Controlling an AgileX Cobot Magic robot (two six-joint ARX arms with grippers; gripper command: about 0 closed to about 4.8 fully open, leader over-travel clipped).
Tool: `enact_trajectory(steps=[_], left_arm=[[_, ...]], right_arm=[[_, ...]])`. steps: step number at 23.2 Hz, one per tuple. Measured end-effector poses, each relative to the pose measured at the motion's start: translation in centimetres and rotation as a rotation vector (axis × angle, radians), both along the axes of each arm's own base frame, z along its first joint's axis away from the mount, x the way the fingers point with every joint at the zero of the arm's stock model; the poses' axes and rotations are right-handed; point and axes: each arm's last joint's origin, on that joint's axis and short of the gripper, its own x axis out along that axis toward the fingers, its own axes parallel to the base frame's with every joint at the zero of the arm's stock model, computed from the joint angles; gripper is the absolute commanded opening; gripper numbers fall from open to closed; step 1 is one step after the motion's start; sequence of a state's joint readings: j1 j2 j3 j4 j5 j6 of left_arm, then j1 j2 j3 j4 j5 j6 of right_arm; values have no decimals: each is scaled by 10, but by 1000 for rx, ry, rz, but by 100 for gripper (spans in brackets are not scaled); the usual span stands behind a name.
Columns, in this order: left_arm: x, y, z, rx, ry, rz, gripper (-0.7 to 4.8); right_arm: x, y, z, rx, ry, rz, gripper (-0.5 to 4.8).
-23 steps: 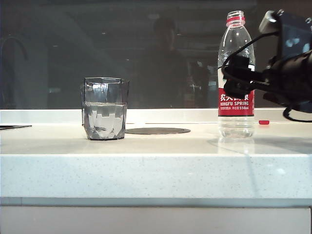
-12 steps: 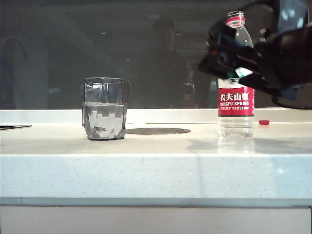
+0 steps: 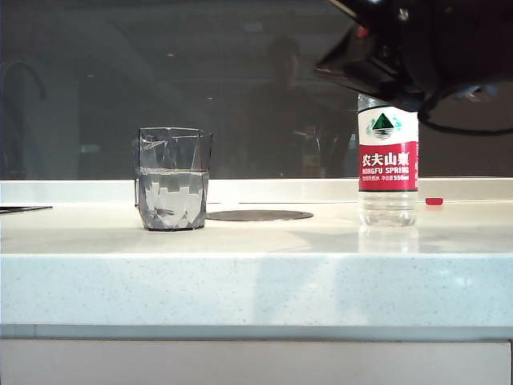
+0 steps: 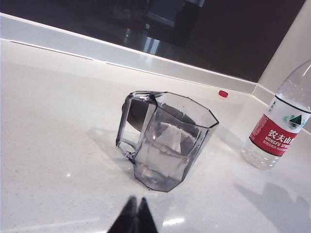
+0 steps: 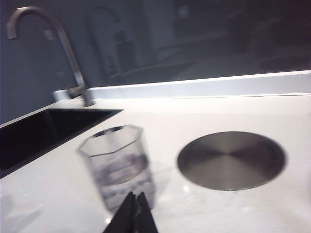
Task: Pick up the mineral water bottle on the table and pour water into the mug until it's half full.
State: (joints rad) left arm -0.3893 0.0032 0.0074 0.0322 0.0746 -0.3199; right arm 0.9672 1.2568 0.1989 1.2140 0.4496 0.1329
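White table (image 3: 256,241): both clenched grippers, left (image 4: 135,213) and right (image 5: 134,209), face mug (image 4: 165,141)

Round brushed-metal disc (image 5: 231,160) set flat into the table surface, also visible as a thin dark ellipse in the exterior view (image 3: 258,215). Small red bottle cap (image 3: 434,201) lying near the back ledge, also in the left wrist view (image 4: 223,93). Curved metal faucet (image 5: 53,46) standing at the rim of a dark sink (image 5: 39,133) sunk into the surface. Dark glass window (image 3: 200,80) behind the white ledge, with a dim reflection of a person.
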Motion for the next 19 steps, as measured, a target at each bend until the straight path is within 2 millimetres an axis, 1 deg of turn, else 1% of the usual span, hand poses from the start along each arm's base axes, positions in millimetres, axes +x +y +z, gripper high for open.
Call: enact_trajectory(steps=[4, 16, 19], left_arm=[[0, 0, 0, 0, 0, 0, -4], [0, 0, 0, 0, 0, 0, -4], [0, 0, 0, 0, 0, 0, -4]], right_arm=[[-7, 6, -1, -10, 4, 46, 0], [-6, 6, -11, -102, 62, 57, -1], [-6, 5, -13, -157, 60, 27, 0]])
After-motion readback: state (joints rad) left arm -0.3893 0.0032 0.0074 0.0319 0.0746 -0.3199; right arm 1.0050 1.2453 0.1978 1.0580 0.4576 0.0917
